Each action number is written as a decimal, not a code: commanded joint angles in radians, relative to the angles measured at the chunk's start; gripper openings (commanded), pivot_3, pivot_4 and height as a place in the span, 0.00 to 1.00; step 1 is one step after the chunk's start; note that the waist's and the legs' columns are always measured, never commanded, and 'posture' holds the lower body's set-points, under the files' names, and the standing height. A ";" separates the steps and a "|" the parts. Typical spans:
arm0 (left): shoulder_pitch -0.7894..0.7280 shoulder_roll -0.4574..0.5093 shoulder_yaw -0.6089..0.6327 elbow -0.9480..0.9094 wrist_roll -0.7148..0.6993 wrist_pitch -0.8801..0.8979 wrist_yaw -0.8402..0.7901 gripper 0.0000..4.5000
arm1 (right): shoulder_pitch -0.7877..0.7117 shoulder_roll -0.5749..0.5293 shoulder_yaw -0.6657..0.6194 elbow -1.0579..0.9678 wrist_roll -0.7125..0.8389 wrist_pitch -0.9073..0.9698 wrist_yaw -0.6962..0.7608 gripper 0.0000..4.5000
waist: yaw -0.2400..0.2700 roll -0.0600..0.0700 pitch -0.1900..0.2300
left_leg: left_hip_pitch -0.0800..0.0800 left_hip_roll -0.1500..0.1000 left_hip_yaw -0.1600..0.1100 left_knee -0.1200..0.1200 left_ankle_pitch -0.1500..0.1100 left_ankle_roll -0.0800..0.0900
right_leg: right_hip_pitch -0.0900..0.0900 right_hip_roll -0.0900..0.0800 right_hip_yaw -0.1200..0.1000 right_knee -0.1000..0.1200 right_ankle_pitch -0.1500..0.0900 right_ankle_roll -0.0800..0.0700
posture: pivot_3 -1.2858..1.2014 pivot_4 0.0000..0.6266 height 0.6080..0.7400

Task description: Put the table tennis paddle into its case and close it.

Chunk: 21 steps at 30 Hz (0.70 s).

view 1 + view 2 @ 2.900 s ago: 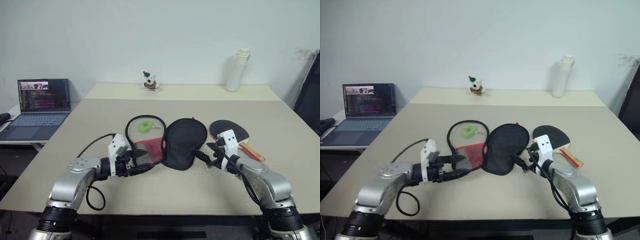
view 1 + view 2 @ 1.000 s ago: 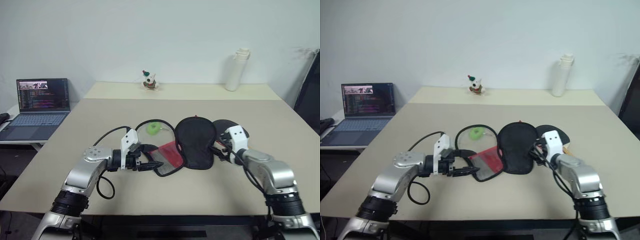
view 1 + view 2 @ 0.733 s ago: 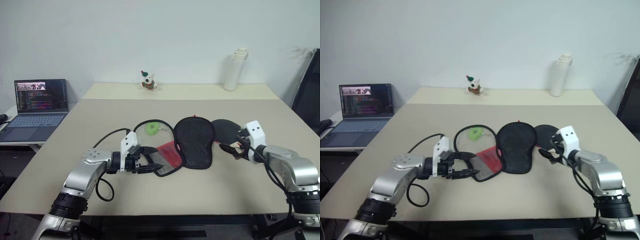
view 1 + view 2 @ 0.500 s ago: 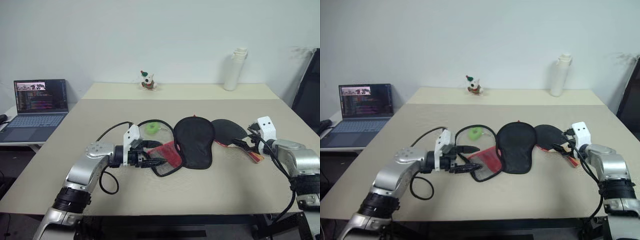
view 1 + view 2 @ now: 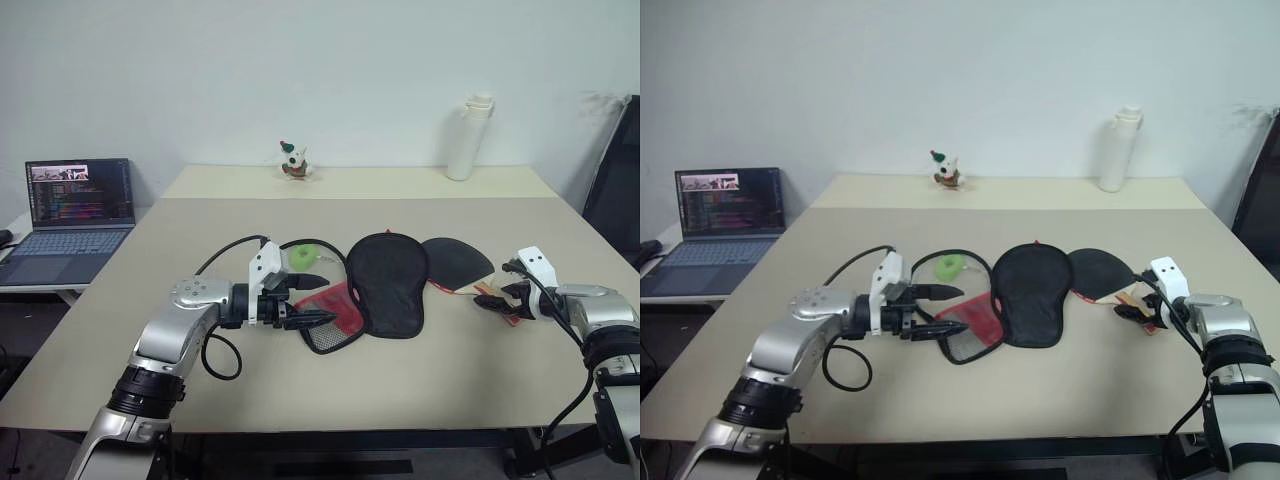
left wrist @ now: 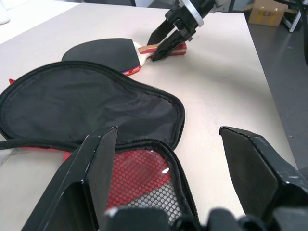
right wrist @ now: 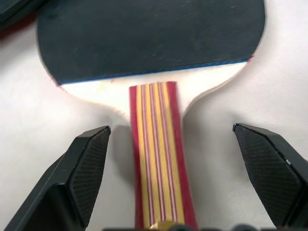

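Right gripper [image 7: 163,192] is held wide open, empty, astride the striped wooden handle of the stiff, light black-rubber paddle [image 5: 457,262] at centre right; the handle is judged the best hold.

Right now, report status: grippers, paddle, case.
Right gripper open, astride the paddle handle, no grip yet. Left gripper open at the case, which lies unzipped, flap spread. Paddle flat on the table beside it, nothing between.

Case [image 5: 385,283] mid-table, paddle [image 5: 455,262] just right of it, bottle [image 5: 465,138] behind, laptop [image 5: 68,208] far left
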 commanded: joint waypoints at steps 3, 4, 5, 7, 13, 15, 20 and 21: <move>-0.009 0.008 0.017 -0.023 -0.003 -0.024 -0.005 0.82 | -0.016 0.018 -0.024 0.044 -0.019 -0.047 -0.071 1.00 | -0.002 0.000 0.000 | 0.000 0.000 0.000 0.000 0.000 0.000 | 0.000 0.000 0.000 0.000 0.000 0.000 | 0.52 0.24 1.00; -0.011 0.007 0.015 -0.020 -0.002 -0.026 -0.006 0.82 | -0.015 0.023 -0.025 0.048 -0.022 -0.053 -0.088 0.96 | -0.003 0.000 0.000 | 0.001 0.000 0.000 0.001 0.000 0.000 | 0.001 0.000 0.001 0.000 0.000 0.000 | 0.52 0.24 1.00; -0.012 0.006 0.014 -0.018 -0.001 -0.027 -0.006 0.82 | -0.013 0.027 -0.025 0.049 -0.024 -0.058 -0.100 0.91 | -0.004 0.000 0.000 | 0.001 0.000 0.000 0.001 0.000 0.000 | 0.001 0.000 0.001 0.000 0.001 0.001 | 0.52 0.24 1.00; -0.014 0.004 0.011 -0.014 0.002 -0.031 -0.006 0.82 | -0.003 0.036 -0.018 0.037 -0.032 -0.067 -0.122 0.80 | -0.006 0.000 0.000 | 0.002 0.000 0.001 0.001 0.000 0.000 | 0.001 -0.001 0.002 0.001 0.001 0.002 | 0.52 0.24 1.00; -0.009 0.004 0.005 -0.008 0.010 -0.043 -0.009 0.82 | 0.033 0.056 -0.018 -0.028 -0.044 -0.053 -0.174 0.34 | -0.015 0.000 0.000 | 0.004 0.000 0.002 0.001 0.000 0.000 | 0.003 -0.001 0.005 0.001 0.003 0.004 | 0.52 0.24 1.00; -0.005 0.005 0.007 -0.009 0.012 -0.044 -0.010 0.82 | 0.040 0.056 -0.027 -0.044 -0.044 -0.049 -0.205 0.24 | -0.016 0.000 0.000 | 0.006 -0.001 0.002 0.001 0.000 0.000 | 0.004 -0.001 0.008 0.001 0.003 0.005 | 0.52 0.24 1.00; 0.021 0.015 0.029 -0.021 0.013 -0.039 0.017 0.82 | 0.039 0.026 -0.076 -0.083 -0.026 -0.038 -0.291 0.24 | -0.014 0.000 0.000 | 0.006 -0.003 0.004 0.002 0.000 0.000 | 0.004 -0.002 0.016 -0.001 0.004 0.009 | 0.52 0.24 1.00; 0.038 0.019 0.044 -0.029 0.009 -0.034 0.029 0.82 | 0.040 0.013 -0.097 -0.116 -0.016 -0.023 -0.309 0.24 | -0.014 0.000 0.000 | 0.006 -0.003 0.005 0.001 0.000 0.000 | 0.003 -0.002 0.017 -0.001 0.005 0.009 | 0.52 0.24 1.00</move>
